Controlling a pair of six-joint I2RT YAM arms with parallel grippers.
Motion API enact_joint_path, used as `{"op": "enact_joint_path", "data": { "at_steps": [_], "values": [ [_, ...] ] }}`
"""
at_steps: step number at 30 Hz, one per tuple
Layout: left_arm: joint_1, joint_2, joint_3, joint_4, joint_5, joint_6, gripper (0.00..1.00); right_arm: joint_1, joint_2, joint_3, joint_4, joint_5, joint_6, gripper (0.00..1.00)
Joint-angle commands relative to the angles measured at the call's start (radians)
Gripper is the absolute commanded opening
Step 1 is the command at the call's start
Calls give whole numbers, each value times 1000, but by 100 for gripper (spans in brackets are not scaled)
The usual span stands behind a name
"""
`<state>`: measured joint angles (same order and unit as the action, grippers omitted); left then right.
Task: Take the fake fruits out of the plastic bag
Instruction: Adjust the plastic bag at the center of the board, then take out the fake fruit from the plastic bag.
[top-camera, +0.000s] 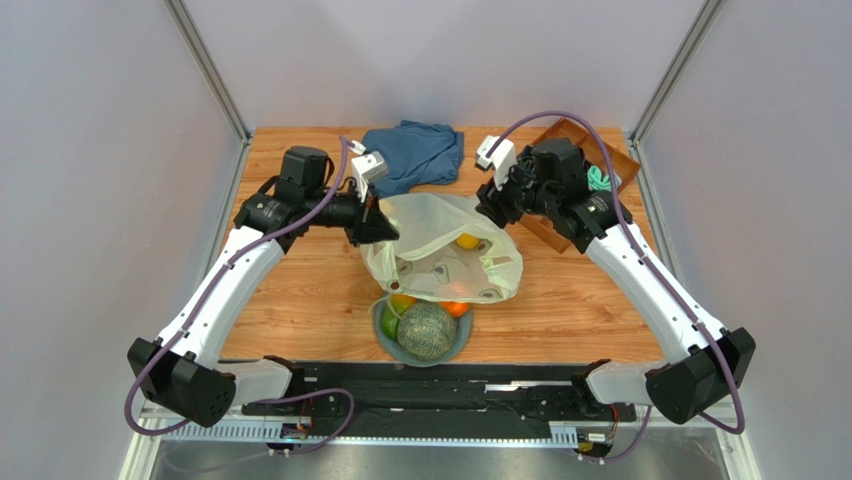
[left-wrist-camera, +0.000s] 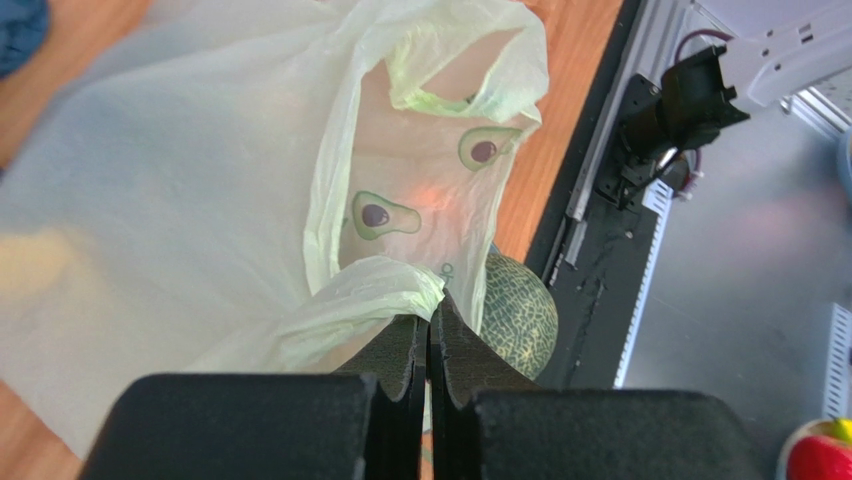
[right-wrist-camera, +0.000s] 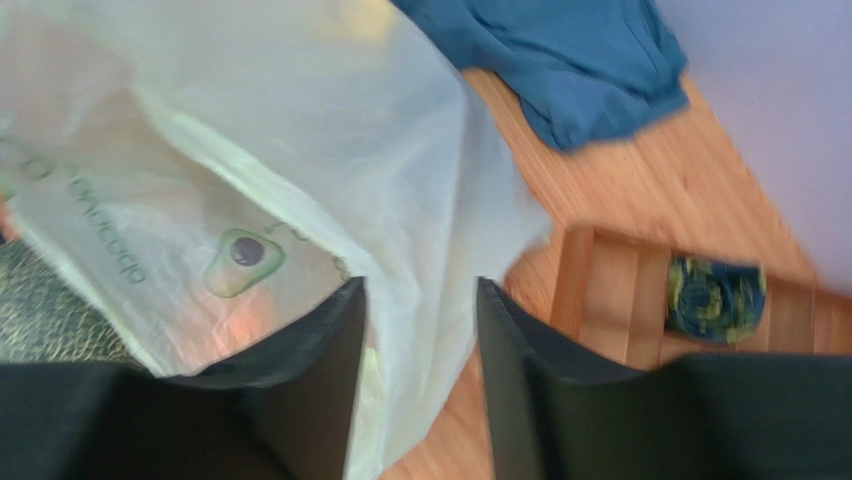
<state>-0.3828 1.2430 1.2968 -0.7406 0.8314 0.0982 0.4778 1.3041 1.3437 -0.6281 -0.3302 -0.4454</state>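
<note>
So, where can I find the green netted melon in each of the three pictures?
Top external: the melon is at lower centre, just below the plastic bag.
Left wrist: the melon is at lower centre-right, half hidden by the bag's edge.
Right wrist: the melon is low at the left edge; only a netted patch shows.
Shared landmark: the plastic bag, next to the melon in all three views.

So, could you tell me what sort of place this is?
Likely a robotics lab cell: a wooden table enclosed by plain grey panels, with staged props: a plastic bag and netted melon.
</note>
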Motion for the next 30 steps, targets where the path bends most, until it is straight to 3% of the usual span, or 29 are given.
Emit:
{"op": "enact_joint_path", "data": {
  "at_steps": [1,8,11,14,17,18,24,25,30],
  "values": [
    [1,-14,65,61,-63,-29,0,59,87,-6,-88,-234,-183,39],
    [8,-4,81,38,-118,-49,0,71,265,55,-234,-309,-318,27],
    [15,-5,81,33,-114,-54,0,73,306,46,-214,-244,-331,27],
    [16,-4,84,29,-107,-51,0,73,366,37,-162,-80,-336,27],
    [16,3,87,23,-91,-38,0,70,429,41,-64,58,-294,42],
    [16,3,85,17,-87,-37,0,70,445,41,-11,88,-279,51],
    [16,7,75,-6,-57,-26,0,45,593,155,-1,146,-167,67],
    [16,7,73,-9,-48,-23,0,38,604,178,-2,149,-148,81],
    [16,12,68,-11,-41,-17,0,16,642,209,10,134,-142,88]
  ]
}}
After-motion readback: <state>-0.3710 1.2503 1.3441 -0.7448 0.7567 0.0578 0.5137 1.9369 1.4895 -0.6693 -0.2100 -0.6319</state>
